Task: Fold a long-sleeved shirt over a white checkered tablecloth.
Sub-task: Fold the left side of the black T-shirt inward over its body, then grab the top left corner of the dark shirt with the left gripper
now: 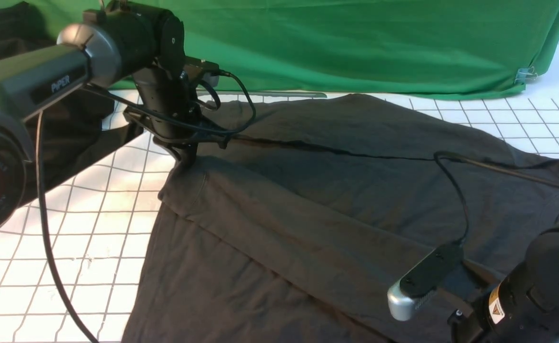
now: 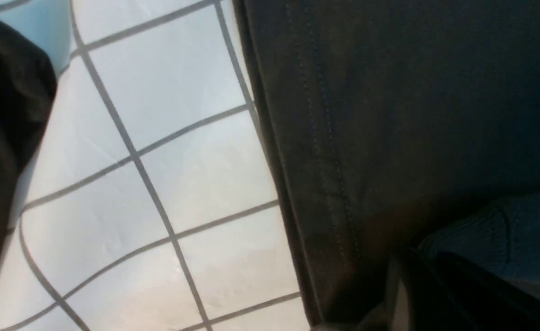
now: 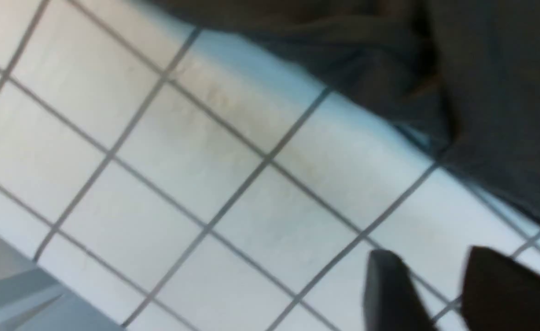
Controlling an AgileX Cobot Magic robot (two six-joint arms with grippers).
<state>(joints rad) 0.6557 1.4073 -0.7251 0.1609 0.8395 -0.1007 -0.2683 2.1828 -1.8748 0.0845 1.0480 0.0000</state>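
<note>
The shirt lies spread over the tablecloth and takes up the middle and right of the scene. One panel is folded over the body: its edge runs as a diagonal ridge from the left corner toward the near right. A dark crease crosses the shirt farther back, from left to right. No print shows on the side facing up.

The left gripper points down at the far-left corner of that folded panel. Its jaws are closed on the shirt there, and the fabric rises a little to meet them. In the left wrist view a stitched hem runs beside bare tablecloth squares, and a ribbed piece of knit sits just beside the dark fingers.

The right arm sits low at the near right, above the near-right part of the shirt, with its wrist camera over the cloth and a cable looping across it. The right gripper stands open. Its two dark fingers are apart over bare tablecloth, nothing lies between them, and the shirt's edge is near but not touching.

A green cloth hangs along the far side. A blacker heap lies at the far left, behind the left arm.
</note>
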